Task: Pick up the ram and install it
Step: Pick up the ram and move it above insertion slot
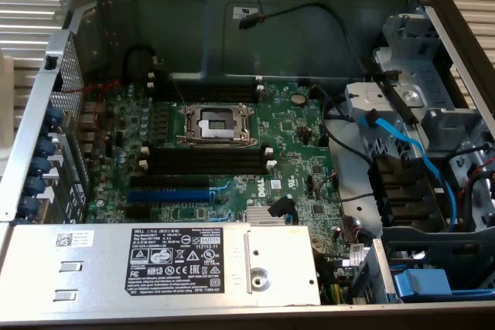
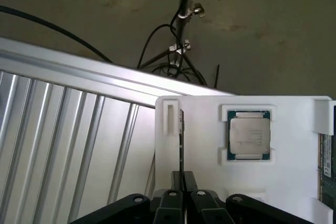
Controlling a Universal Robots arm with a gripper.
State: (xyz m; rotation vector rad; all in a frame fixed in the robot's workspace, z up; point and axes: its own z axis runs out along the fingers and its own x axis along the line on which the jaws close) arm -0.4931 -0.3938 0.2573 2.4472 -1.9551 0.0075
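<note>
Open computer case point(image 1: 193, 28), green motherboard point(image 1: 286, 125), empty CPU socket point(image 1: 216, 123), labelled power supply point(image 1: 116, 256), white tray point(image 2: 205, 150) holding a processor point(image 2: 249, 135)

Soft, even light; mild glare on the white tray point(image 2: 294, 182).

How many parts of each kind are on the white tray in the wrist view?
Ram sticks: 2 (one edge-on in the gripper, one at the edge of the tray)
Processors: 1
Total: 3

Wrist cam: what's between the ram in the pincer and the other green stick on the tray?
The CPU, seated in a white tray pocket, wrist view. The pincer grips the ram edge-on; the other stick lies at the tray's edge.
</note>
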